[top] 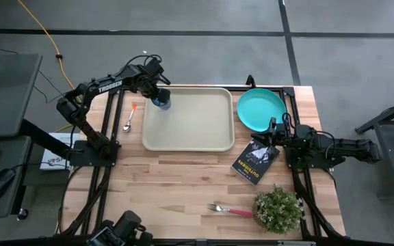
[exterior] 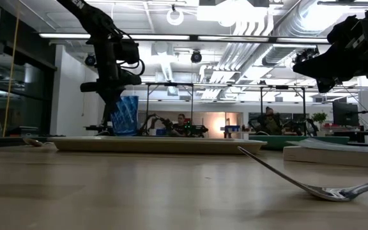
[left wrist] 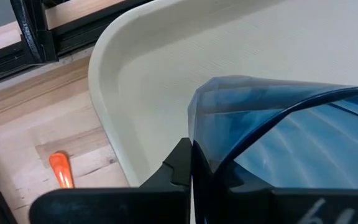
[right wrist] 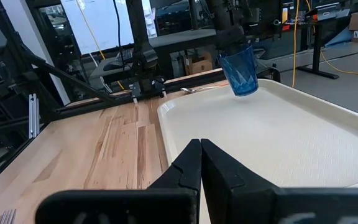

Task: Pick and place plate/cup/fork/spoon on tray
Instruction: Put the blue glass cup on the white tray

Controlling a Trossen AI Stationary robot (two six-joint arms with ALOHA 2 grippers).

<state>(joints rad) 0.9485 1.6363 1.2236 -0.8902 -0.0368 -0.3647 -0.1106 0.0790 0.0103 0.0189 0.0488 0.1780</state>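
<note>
Partly hidden cup [top: 161, 102] in left claw [top: 160, 98] over tray [top: 190, 137] corner; right claw [right wrist: 200, 163] closed, empty.

The tray [top: 189, 123] lies in the far middle of the surface [top: 183, 184]. Over its far left corner is the cup [top: 161, 102], held by the left end effector [top: 157, 93]; whether the cup touches the tray floor cannot be told. Left of the tray, on the surface, lies the spoon [top: 129, 117], apart from the rim. Right of the tray, at the far right corner, lies the plate [top: 260, 109]. Near the plate, the right end effector [top: 273, 130] hangs above a book [top: 254, 162] lying right of the tray's near right corner. The fork [top: 229, 210] lies at the near edge, with a potted plant [top: 278, 210] just to its right.
</note>
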